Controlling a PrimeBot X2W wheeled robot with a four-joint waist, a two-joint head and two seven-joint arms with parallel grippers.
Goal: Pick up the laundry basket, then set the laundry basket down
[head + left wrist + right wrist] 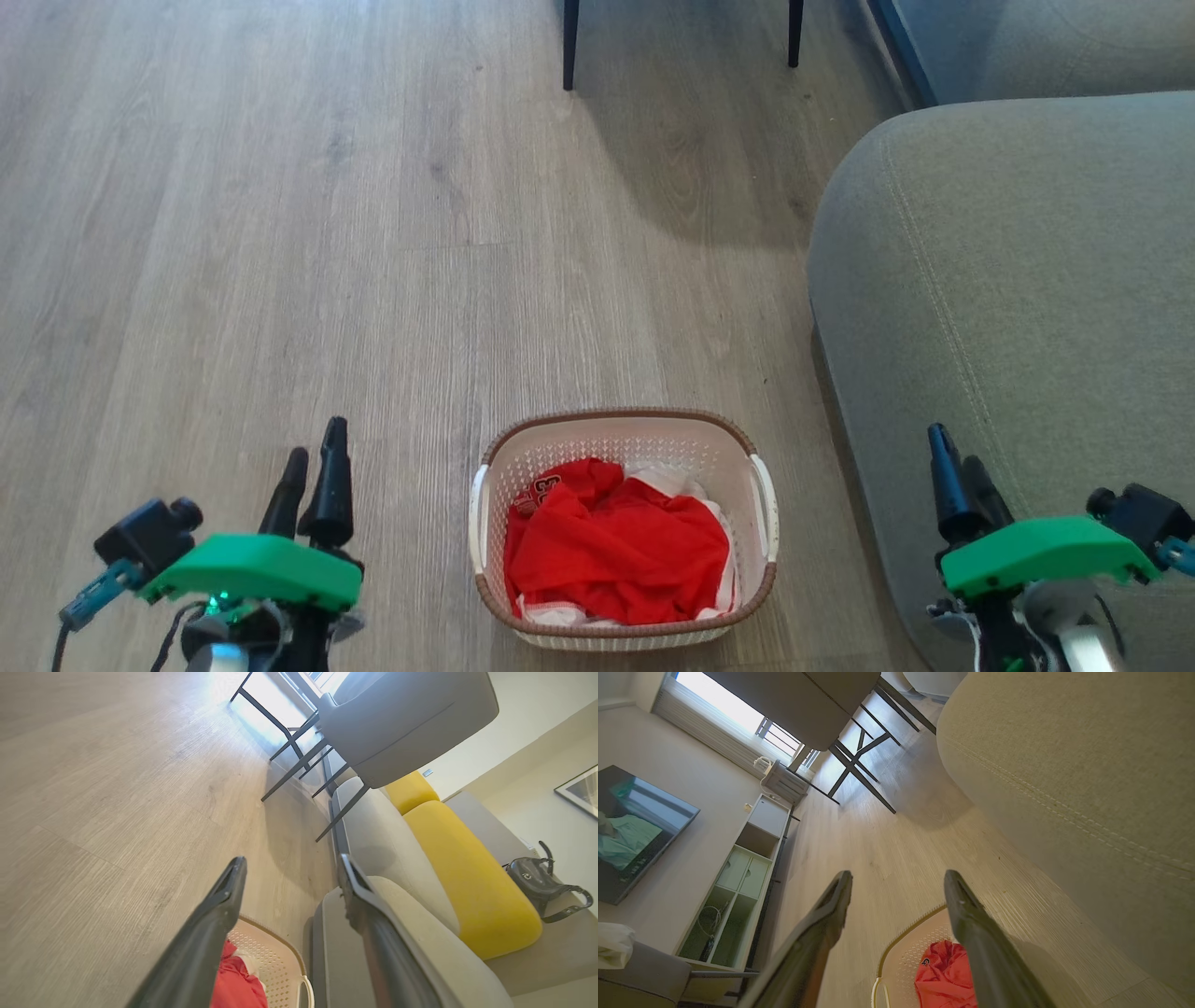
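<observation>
Since the laundry basket (620,414) sits on the floor (280,233) right between the two arms, I'd call this a two-arm lift. Left gripper (316,441) and right gripper (954,448) both have fingers spread wide and empty. Each is out to its own side of the white handles (766,504), about equally far, not touching. Long axis looks left-to-right, though the steep angle makes that hard to call. Sofa (1008,280) crowds the right arm.

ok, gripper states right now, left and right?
Left gripper: open, holding nothing, clear of the laundry basket.
Right gripper: open, holding nothing.
</observation>
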